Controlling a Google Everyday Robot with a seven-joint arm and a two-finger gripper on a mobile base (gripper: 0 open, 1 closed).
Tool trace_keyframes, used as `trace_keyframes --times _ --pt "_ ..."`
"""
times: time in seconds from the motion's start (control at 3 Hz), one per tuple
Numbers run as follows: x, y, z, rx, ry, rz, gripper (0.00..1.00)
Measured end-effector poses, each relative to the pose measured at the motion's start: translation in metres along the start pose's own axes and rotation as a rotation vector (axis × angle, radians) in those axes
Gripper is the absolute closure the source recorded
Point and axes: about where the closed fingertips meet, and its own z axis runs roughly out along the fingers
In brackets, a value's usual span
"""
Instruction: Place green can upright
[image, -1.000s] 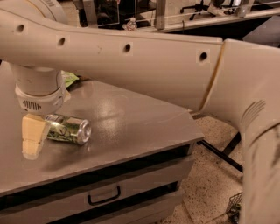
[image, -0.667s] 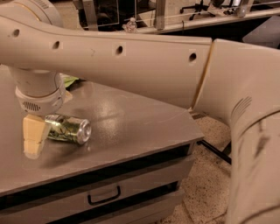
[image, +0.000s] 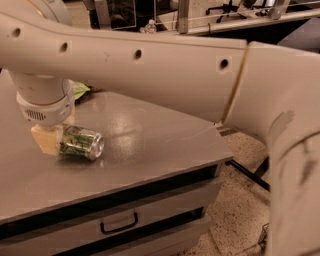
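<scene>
Honestly, we worry the can slips tilting up: the gripper, low over the worktop, has jaws closing near one end.

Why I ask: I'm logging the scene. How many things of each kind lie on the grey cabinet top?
Cans: 1, the green can, on its side.
Bags: 1, a light-green bag, partly hidden behind the arm.
Total: 2.
The gripper hangs low, close beside the can.

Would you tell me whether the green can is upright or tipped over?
Tipped over: the green can lies on its side on the table, its silver end facing right. The gripper sits at its other end.
</scene>
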Motion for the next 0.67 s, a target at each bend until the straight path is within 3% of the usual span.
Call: trace_keyframes --times 0.33,0.67 --pt "-0.008 -0.011 -0.023 0.047 -0.068 -0.009 0.79" --pt "-0.01 -0.034 -0.061 0.075 -0.21 0.005 0.99"
